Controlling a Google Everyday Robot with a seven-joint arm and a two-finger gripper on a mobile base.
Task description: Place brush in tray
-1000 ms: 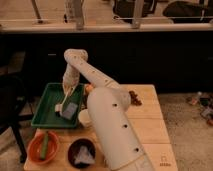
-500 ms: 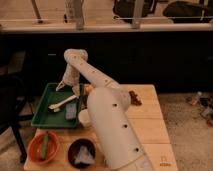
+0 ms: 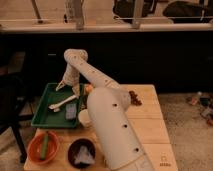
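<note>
**Brush now lying in tray, gripper lifted off**

Since a second ago the long slim white-handled brush [image 3: 62, 103] has gone from hanging under the gripper to lying flat on the floor of the large green rectangular plastic tray [image 3: 41, 121]; gripper has come up and away from it. Brush lies diagonal, one end toward tray's left-front, other end toward the right-rear, nothing touching it. Two-finger gripper [image 3: 66, 86] hovers over the tray's rear part, just above and behind the brush, holding nothing; fingers look apart, probably open, though the view is soft there. White arm [image 3: 107, 115] runs from the bottom foreground up and left, elbow above the tray's back rim. Small grey rectangular block [image 3: 71, 111] lies in the tray just right of the brush, near it. Tray sits on the left side of the light wooden table [image 3: 145, 125]. Round orange bowl [image 3: 43, 148] with a green item inside stands in front of the tray; dark round bowl [image 3: 81, 152] beside it to the right. Small brown item [image 3: 134, 97] on the table's far right part.
</note>
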